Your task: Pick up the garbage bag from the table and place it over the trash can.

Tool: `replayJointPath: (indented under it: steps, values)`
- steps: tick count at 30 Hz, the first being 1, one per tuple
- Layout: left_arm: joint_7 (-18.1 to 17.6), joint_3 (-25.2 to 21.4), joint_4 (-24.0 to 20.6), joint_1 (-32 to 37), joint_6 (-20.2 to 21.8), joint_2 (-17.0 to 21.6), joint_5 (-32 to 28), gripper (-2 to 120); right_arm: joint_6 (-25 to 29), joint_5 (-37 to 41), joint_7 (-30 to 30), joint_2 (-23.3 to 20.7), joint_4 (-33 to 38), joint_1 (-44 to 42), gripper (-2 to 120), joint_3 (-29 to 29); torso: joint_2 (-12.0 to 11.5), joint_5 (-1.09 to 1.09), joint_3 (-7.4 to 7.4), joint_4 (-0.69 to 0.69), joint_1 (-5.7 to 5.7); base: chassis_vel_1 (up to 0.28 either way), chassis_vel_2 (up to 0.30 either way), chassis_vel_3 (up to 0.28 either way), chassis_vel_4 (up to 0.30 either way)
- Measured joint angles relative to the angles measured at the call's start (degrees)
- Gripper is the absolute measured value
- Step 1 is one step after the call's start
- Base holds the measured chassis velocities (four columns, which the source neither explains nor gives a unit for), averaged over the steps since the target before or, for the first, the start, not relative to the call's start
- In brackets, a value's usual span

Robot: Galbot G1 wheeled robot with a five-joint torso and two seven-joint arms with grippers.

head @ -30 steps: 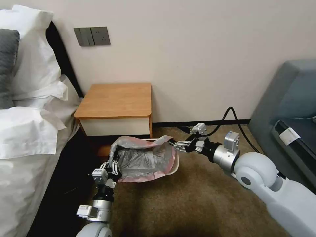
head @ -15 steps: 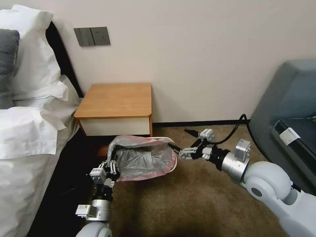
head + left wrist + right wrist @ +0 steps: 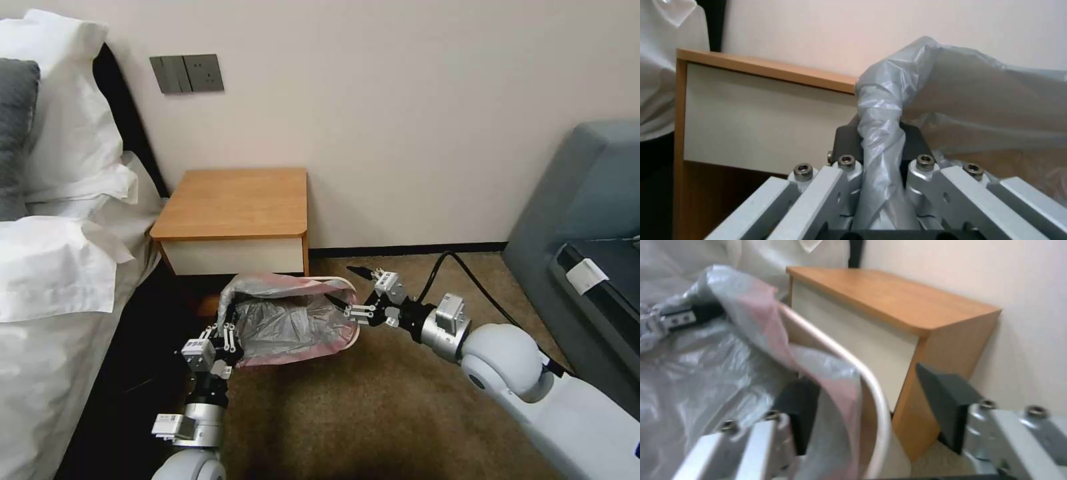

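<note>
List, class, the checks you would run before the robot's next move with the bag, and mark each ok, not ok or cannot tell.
1. Left gripper shut on the bag: ok, a twisted fold runs between its fingers.
2. Right gripper open at the rim: ok, one pad inside the bag, one outside the bin.
3. Bag mouth spread over the bin: ok.
4. Bag folded over the rim on the right side: not ok, bare rim shows there.
5. Bag over the rim on the table side: cannot tell.
6. Table top free of the bag: ok.
</note>
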Motion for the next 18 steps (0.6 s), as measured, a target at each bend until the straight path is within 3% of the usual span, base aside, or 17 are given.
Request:
replayJointPath:
  steps: [14,18]
  values:
    - [-0.1,0.0,1.2,0.0,0.1,-0.2,0.4,8,-0.2,3.6,2.3,0.3,1.8,0.5,4,1.0,0.0,0.00,0.00,-0.01,0.00,0.000,0.000,0.000,0.000]
    - [-0.1,-0.1,1.3,0.2,0.1,-0.3,0.5,8,-0.3,4.4,3.2,0.5,1.8,0.5,0,1.9,0.0,0.00,0.00,-0.01,0.00,0.000,0.000,0.000,0.000]
